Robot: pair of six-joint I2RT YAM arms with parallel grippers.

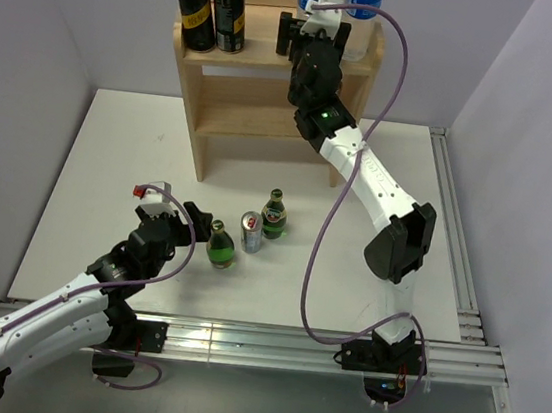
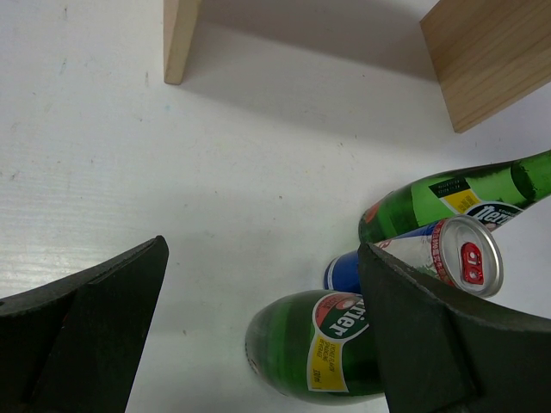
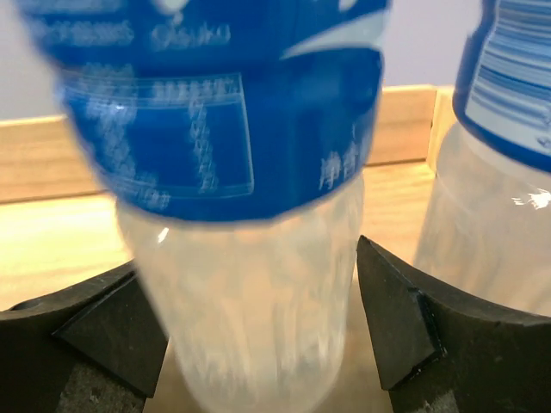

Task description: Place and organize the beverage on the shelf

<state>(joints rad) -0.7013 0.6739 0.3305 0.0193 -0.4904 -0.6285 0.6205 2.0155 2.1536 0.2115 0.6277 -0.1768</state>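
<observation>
The light-wood shelf (image 1: pixel 234 72) stands at the back. Two black cans (image 1: pixel 194 7) stand on its top tier at the left, and two blue-labelled water bottles at the right. My right gripper (image 1: pixel 318 28) is open at the top tier, its jaws either side of the left water bottle (image 3: pixel 224 129), with a gap at the right finger (image 3: pixel 405 318). The other water bottle (image 3: pixel 508 129) stands just right of it. My left gripper (image 1: pixel 196 225) is open above the table, just left of a green bottle (image 2: pixel 301 344). A silver can (image 2: pixel 448 254) and a second green bottle (image 2: pixel 448 202) stand beyond it.
The shelf's two front legs (image 2: pixel 181 39) stand on the white table ahead of the left gripper. The lower tier holds nothing that I can see. A metal rail (image 1: pixel 455 228) runs along the table's right edge. Grey walls close in both sides.
</observation>
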